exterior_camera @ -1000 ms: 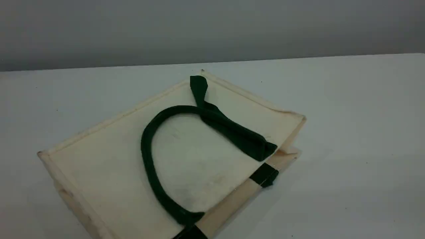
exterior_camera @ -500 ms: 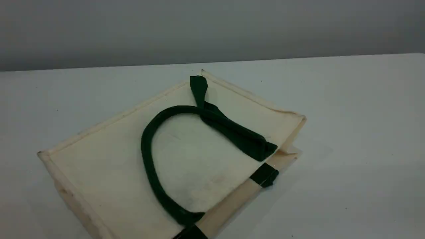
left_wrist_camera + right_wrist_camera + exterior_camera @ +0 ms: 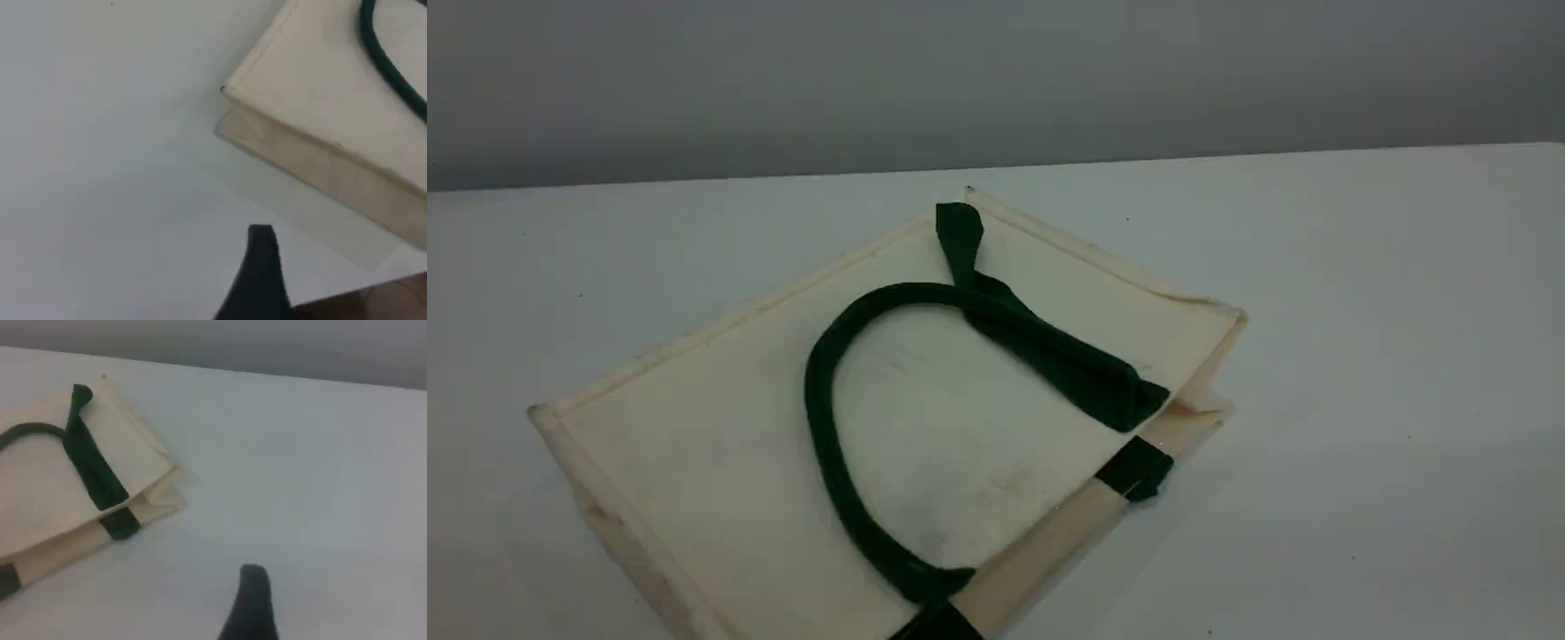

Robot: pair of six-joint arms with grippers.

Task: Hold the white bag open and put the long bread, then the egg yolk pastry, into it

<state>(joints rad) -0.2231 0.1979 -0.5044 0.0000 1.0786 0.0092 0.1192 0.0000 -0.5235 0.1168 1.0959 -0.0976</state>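
The white bag [image 3: 720,427] lies flat on the table, its mouth toward the lower right and closed. One dark green handle [image 3: 823,427] loops across its top face. No arm shows in the scene view. In the left wrist view a dark fingertip [image 3: 261,235] hovers over bare table, apart from the white bag's corner [image 3: 320,87]. The right wrist view has its fingertip [image 3: 252,577] above bare table, to the right of the white bag [image 3: 40,493] and its handle [image 3: 90,467]. Nothing sits at either fingertip. The long bread and the egg yolk pastry are out of view.
The white table [image 3: 1360,356] ends at a far edge against a grey wall [image 3: 996,89]. In the left wrist view the table's near edge meets brown floor [image 3: 380,307] at the bottom right.
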